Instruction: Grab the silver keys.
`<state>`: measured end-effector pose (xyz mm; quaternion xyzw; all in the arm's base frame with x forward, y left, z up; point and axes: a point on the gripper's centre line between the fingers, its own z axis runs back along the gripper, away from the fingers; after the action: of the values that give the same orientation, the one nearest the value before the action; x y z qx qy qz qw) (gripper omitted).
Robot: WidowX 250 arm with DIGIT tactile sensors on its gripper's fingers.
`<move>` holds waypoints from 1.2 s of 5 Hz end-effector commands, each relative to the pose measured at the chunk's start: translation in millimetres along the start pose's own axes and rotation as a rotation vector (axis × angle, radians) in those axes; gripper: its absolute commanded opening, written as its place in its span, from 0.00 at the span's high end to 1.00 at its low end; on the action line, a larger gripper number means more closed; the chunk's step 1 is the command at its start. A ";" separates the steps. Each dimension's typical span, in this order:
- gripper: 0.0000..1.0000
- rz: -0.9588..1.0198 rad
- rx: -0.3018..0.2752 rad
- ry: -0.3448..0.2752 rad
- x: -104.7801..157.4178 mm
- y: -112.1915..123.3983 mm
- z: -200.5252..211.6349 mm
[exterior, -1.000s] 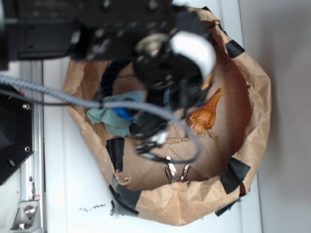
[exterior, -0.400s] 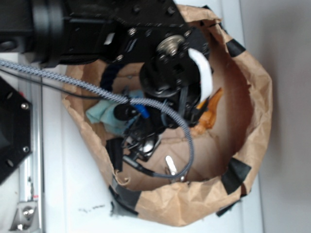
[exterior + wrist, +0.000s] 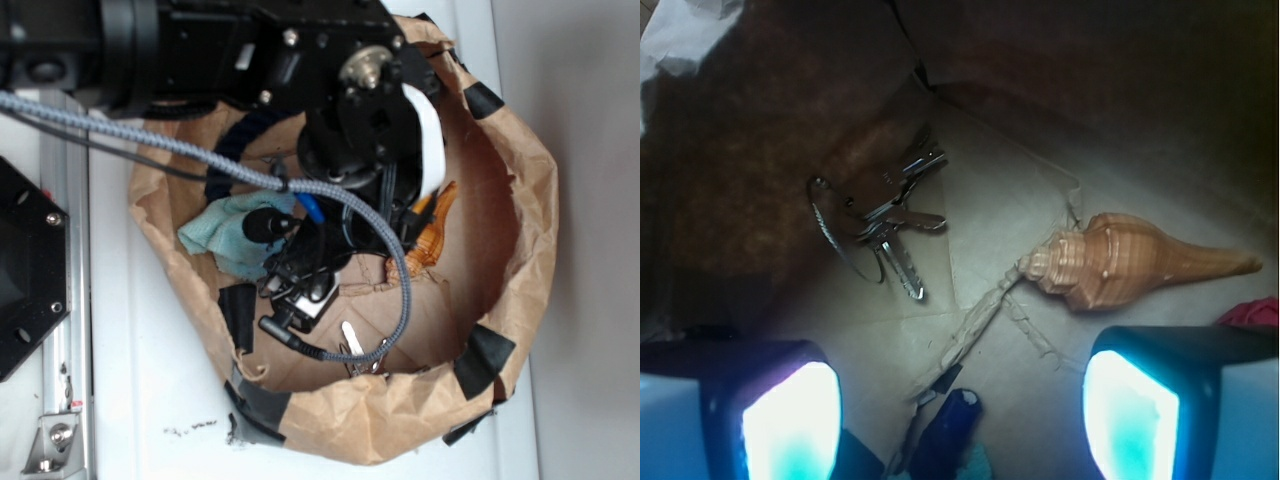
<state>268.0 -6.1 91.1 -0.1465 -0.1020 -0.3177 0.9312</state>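
The tool (image 3: 960, 400) hung inside a brown paper bag (image 3: 520, 200) that stood on the white desk (image 3: 150, 400). In the wrist view its two fingers (image 3: 790, 420) sat wide apart at the lower corners, spread, with the bag's cardboard floor (image 3: 990, 200) showing between them.

The silver keys (image 3: 880, 215) lay on that floor at about eleven o'clock from the tool, up against the dark paper wall. They were a small bunch on a thin wire ring, the blades splayed in a fan, one pointing down toward five o'clock and the others toward two and three o'clock. The keys were apart from both fingers.

An orange seashell (image 3: 1120, 262) lay well to the three o'clock side of the keys, its spire pointing to three o'clock and its wide mouth toward the keys. A dark blue object (image 3: 950, 440) showed at the six o'clock edge, between the fingers; what it was could not be told.

From the exterior camera the black arm (image 3: 250, 50) reached in from the ten o'clock corner and covered much of the bag. The keys (image 3: 352, 340) showed only partly beneath a braided grey cable (image 3: 400, 290), near the six o'clock wall. The seashell (image 3: 432, 235) peeked out at three o'clock of the arm, and a teal cloth (image 3: 215, 232) lay at nine o'clock. Black tape patches (image 3: 485, 360) held the bag's rim.
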 end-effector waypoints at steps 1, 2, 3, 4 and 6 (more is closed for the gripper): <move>0.00 -0.019 0.003 -0.011 4.2 5.4 -17.1; 0.00 -0.004 0.005 0.011 4.9 17.0 -27.4; 0.00 -0.038 -0.036 0.014 8.6 8.0 -33.7; 0.00 -0.186 -0.060 0.033 4.8 -32.5 -43.3; 0.00 -0.252 -0.068 -0.045 11.8 -56.6 -46.7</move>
<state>251.5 -58.9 48.8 -0.1818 -0.1088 -0.4078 0.8881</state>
